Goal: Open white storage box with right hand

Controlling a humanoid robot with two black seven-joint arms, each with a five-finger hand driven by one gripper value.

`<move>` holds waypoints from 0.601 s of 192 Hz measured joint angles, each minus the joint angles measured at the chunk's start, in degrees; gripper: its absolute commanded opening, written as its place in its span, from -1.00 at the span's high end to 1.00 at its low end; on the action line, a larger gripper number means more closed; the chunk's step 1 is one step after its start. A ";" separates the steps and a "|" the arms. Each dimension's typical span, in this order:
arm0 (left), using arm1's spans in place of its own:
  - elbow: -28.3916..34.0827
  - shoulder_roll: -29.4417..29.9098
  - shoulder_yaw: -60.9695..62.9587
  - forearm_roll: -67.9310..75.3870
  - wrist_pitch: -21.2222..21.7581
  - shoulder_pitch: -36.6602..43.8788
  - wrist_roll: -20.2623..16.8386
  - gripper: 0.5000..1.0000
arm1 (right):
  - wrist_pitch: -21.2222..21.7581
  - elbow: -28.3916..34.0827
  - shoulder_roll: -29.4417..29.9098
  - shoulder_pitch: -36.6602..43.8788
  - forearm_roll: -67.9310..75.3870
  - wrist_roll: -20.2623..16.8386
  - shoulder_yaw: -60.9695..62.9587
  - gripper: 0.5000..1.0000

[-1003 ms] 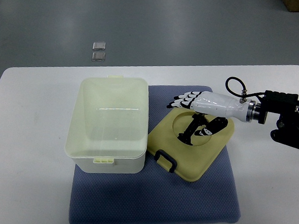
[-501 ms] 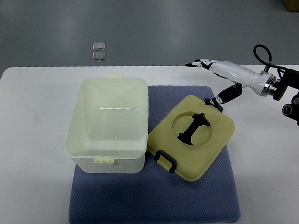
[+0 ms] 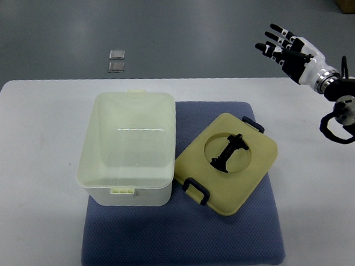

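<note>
Box (image 3: 128, 148), pale white w/ open top, sits on blue mat (image 3: 183, 242), long axis 12–6. Its lid (image 3: 227, 163) lies flat just at box's 3 o'clock, right side up, black handle showing. Right hand (image 3: 291, 52) up at 1 o'clock, fingers spread, holding nothing.

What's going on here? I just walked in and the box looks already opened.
It is open. The white storage box sits lidless on the blue mat, and its yellowish lid lies flat beside it on the right, not touching it as far as I can see. The robot's right hand is raised at the upper right, fingers spread, holding nothing. No left arm shows.
</note>
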 measured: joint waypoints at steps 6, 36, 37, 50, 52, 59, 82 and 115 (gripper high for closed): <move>0.00 0.00 0.00 0.00 0.00 0.01 0.00 -1.00 | 0.09 -0.61 1.03 -0.51 2.00 -0.04 0.54 -0.71; 0.01 0.00 -0.05 -0.01 0.00 0.00 0.00 -1.00 | 1.60 -2.67 5.44 -4.49 4.31 -0.08 7.91 -0.71; 0.01 0.00 -0.05 -0.02 0.00 0.00 0.00 -1.00 | 1.69 -2.69 5.54 -4.65 4.29 -0.08 8.23 -0.71; 0.06 0.00 -0.06 -0.04 -0.03 -0.02 0.00 -1.00 | 3.63 -2.99 6.50 -6.68 3.83 -0.08 11.79 -0.71; 0.06 0.00 -0.06 -0.04 -0.04 -0.02 0.00 -1.00 | 4.01 -3.04 6.57 -6.96 3.73 -0.08 12.13 -0.71; 0.06 0.00 -0.06 -0.05 -0.05 0.00 -0.01 -1.00 | 5.56 -3.35 6.76 -7.80 3.20 -0.08 13.01 -0.71; 0.02 0.00 0.00 -0.06 -0.08 -0.01 -0.01 -1.00 | 10.35 -5.64 7.33 -8.99 0.63 -0.14 14.37 -0.71; -0.07 0.00 0.03 0.02 -0.09 0.00 -0.01 -1.00 | 13.92 -7.42 7.76 -9.23 -0.77 -0.76 13.52 -0.71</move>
